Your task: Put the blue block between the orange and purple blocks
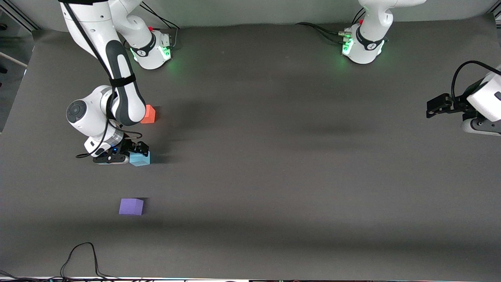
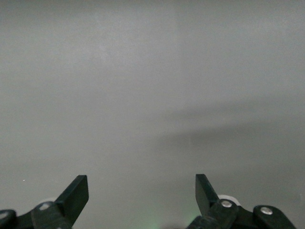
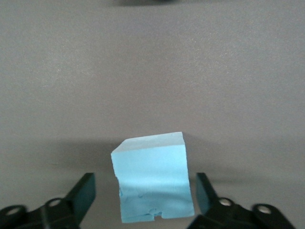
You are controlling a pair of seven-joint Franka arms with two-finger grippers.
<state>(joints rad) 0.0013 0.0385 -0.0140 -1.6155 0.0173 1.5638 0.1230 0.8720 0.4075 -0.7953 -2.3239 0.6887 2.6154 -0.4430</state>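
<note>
The blue block (image 1: 140, 158) is a small sky-blue cube of foam-like stuff, its faces faintly pitted, with a small notch cut into one edge – plain in the right wrist view (image 3: 155, 179). It sits on the table at the lower left of the front frame, between the orange block (image 1: 148, 114) above it and the purple block (image 1: 131, 206) below. The right gripper (image 1: 135, 152) is low over it, fingers (image 3: 83, 193) apart with a gap on each side of the cube. The table (image 1: 274, 156) is covered in a matte dark grey sheet. The left gripper (image 1: 434, 107) waits at the right edge, fingers (image 2: 76, 193) spread, holding nothing.
</note>
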